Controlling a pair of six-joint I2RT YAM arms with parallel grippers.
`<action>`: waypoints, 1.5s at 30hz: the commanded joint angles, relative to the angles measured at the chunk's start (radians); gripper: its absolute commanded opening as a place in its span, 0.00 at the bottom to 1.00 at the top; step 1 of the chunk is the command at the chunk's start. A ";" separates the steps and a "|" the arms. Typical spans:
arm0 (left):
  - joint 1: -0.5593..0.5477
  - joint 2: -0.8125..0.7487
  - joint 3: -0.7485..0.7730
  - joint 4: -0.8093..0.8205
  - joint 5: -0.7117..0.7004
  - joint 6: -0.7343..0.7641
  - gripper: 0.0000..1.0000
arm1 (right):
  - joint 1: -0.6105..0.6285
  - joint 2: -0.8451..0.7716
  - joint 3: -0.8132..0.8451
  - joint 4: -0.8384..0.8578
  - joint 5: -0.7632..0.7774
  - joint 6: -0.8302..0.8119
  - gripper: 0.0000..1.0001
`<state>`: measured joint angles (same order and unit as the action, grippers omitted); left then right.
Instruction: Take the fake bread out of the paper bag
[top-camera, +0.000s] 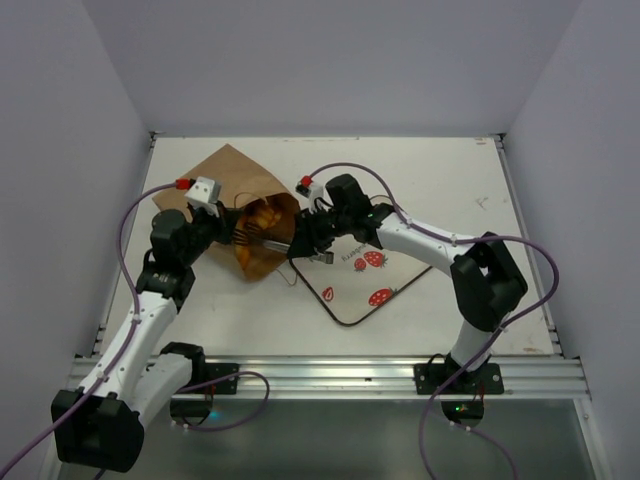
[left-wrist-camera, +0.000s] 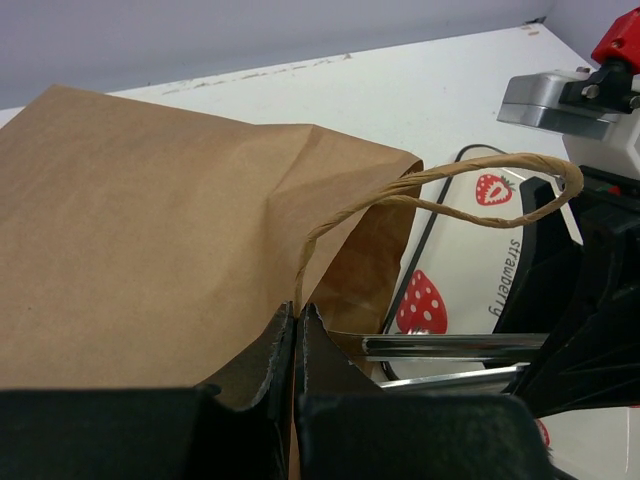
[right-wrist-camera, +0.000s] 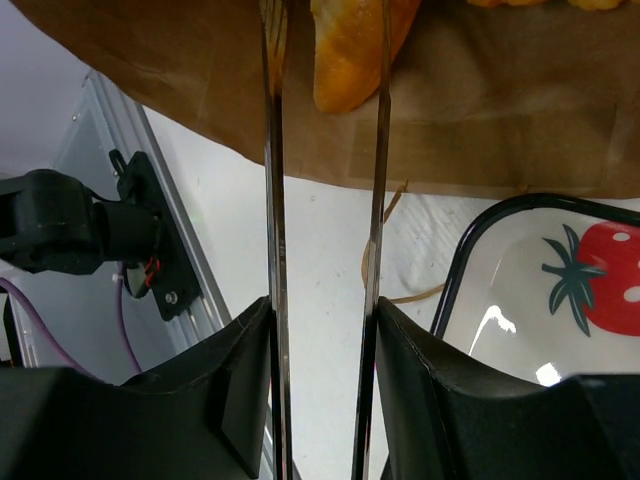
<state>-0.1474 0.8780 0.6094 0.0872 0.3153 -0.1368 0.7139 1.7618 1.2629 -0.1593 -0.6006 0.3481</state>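
Note:
The brown paper bag (top-camera: 232, 180) lies on its side, mouth facing right. Glossy golden fake bread (top-camera: 262, 222) shows inside the mouth. My left gripper (top-camera: 228, 230) is shut on the bag's upper rim at the base of a twisted handle (left-wrist-camera: 450, 172); in the left wrist view (left-wrist-camera: 297, 316) the jaws are pressed together on the paper (left-wrist-camera: 150, 220). My right gripper (top-camera: 308, 240) is holding metal tongs (top-camera: 275, 245). In the right wrist view (right-wrist-camera: 322, 310) the tong arms (right-wrist-camera: 275, 150) reach into the bag (right-wrist-camera: 480, 110), one on each side of an orange bread piece (right-wrist-camera: 350, 50).
A white strawberry-printed tray (top-camera: 345, 318) with a black rim lies just right of the bag, under my right arm; it also shows in the left wrist view (left-wrist-camera: 470, 260) and the right wrist view (right-wrist-camera: 520, 290). The bag's second handle (right-wrist-camera: 375, 265) lies on the table.

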 joint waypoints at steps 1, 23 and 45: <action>-0.009 -0.033 0.003 0.072 0.025 -0.017 0.00 | -0.001 0.001 0.035 0.058 0.009 0.023 0.46; -0.009 -0.050 0.012 0.057 0.022 -0.001 0.00 | -0.001 -0.036 -0.016 0.040 0.030 0.028 0.48; -0.009 -0.053 -0.005 0.117 0.059 -0.073 0.00 | 0.001 0.099 0.006 0.152 -0.059 0.244 0.50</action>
<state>-0.1474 0.8421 0.5938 0.0967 0.3264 -0.1707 0.7132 1.8420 1.2247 -0.0635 -0.6209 0.5438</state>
